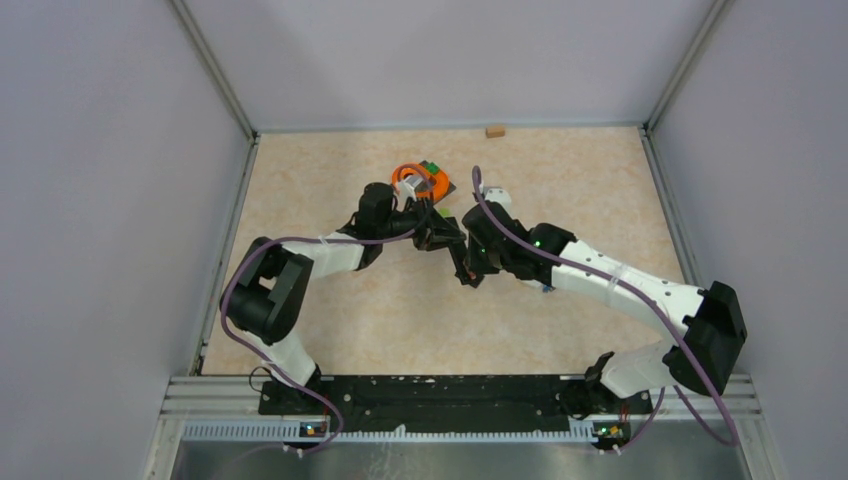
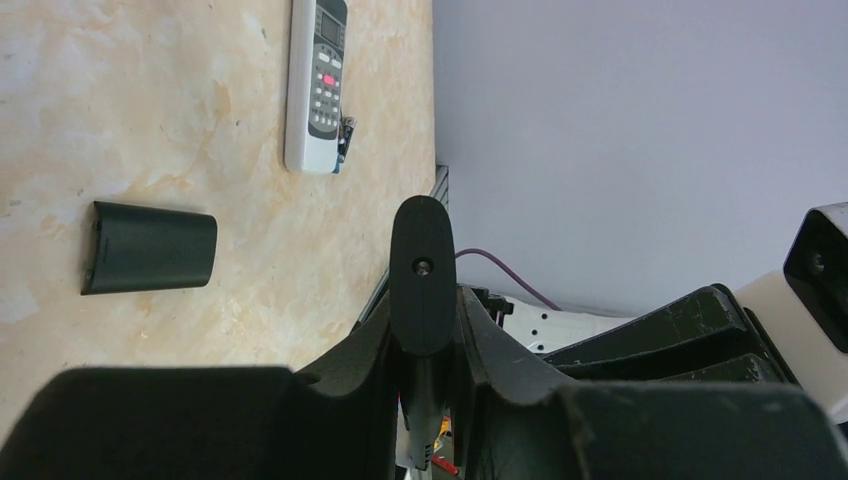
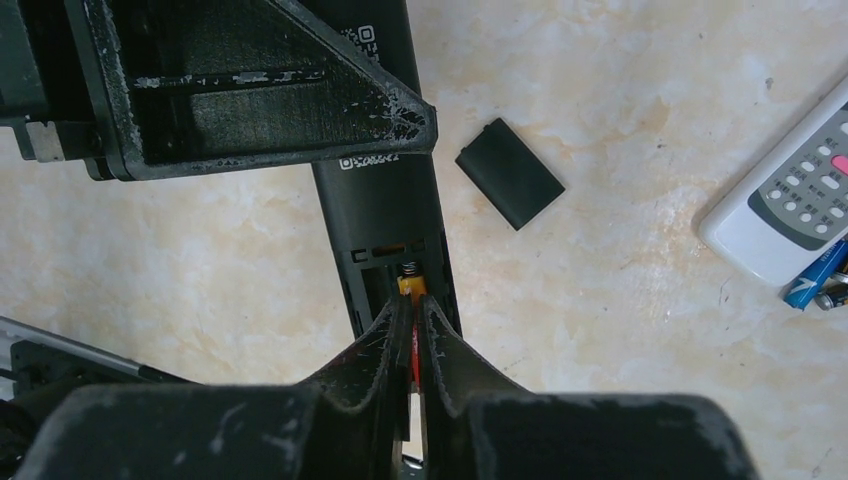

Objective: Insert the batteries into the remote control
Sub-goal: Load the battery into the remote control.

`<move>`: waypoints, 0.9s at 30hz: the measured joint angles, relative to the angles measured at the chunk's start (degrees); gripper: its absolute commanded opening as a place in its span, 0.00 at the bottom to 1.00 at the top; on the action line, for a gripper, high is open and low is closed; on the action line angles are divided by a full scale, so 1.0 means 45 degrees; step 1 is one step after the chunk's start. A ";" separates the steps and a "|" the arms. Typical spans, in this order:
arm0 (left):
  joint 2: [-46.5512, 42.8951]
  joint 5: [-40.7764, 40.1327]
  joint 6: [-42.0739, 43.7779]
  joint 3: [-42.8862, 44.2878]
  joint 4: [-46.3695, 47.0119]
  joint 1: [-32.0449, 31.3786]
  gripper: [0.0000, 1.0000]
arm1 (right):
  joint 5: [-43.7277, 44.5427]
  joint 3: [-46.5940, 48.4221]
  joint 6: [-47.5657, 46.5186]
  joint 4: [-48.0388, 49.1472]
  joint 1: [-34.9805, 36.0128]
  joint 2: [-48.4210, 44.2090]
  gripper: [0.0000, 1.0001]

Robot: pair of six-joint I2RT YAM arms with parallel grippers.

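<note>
Right gripper [image 3: 410, 318] is pressing on an orange-red battery [image 3: 410, 288] at the open compartment [image 3: 372, 265] of the black remote [image 3: 385, 205]; left gripper [image 2: 425, 320] is clamping that remote.

Soft, even light falls from above in all 3 views, leaving the beige table [image 1: 330, 330] bright and matte, with only faint, blurred shadows under the arms [image 1: 335, 252]. The top view is sharp throughout. In both wrist views the black housing [image 2: 180, 420] at the bottom edge is out of focus (a dark mass), while the white remote [image 2: 318, 85] and battery cover [image 3: 510, 172] are crisp. The orange battery [image 3: 410, 288] glows against the shadowed black remote [image 3: 385, 215].
</note>
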 measured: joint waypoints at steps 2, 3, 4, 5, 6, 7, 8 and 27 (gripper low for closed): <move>0.0000 -0.0019 -0.0010 0.0000 0.0005 0.0024 0.00 | 0.0039 -0.0005 -0.0010 0.0083 0.0000 0.0000 0.11; 0.0000 -0.0024 -0.0015 0.0000 0.0015 0.0034 0.00 | 0.0044 -0.0005 -0.0010 0.0141 0.0000 0.0000 0.13; 0.0000 -0.0024 -0.0024 0.0000 0.0024 0.0049 0.00 | 0.0049 -0.0005 -0.0010 0.0204 0.0000 0.0000 0.14; 0.0000 -0.0024 -0.0029 0.0000 0.0034 0.0058 0.00 | 0.0049 -0.0005 -0.0015 0.0277 0.0000 -0.0005 0.16; 0.0000 -0.0024 -0.0068 0.0000 0.0039 0.0073 0.00 | 0.0049 -0.0005 -0.0010 0.0359 0.0000 -0.0029 0.18; -0.0005 -0.0024 -0.0087 0.0005 0.0039 0.0092 0.00 | 0.0063 -0.0005 -0.0010 0.0461 0.0000 -0.0078 0.20; -0.0005 -0.0029 -0.0117 0.0000 0.0044 0.0107 0.00 | 0.0102 -0.0005 0.0005 0.0529 0.0000 -0.0155 0.22; -0.0845 -0.0651 -0.3317 -0.0544 0.2346 0.0656 0.00 | 0.1258 -0.4231 0.4959 0.3322 0.0000 -0.5134 0.79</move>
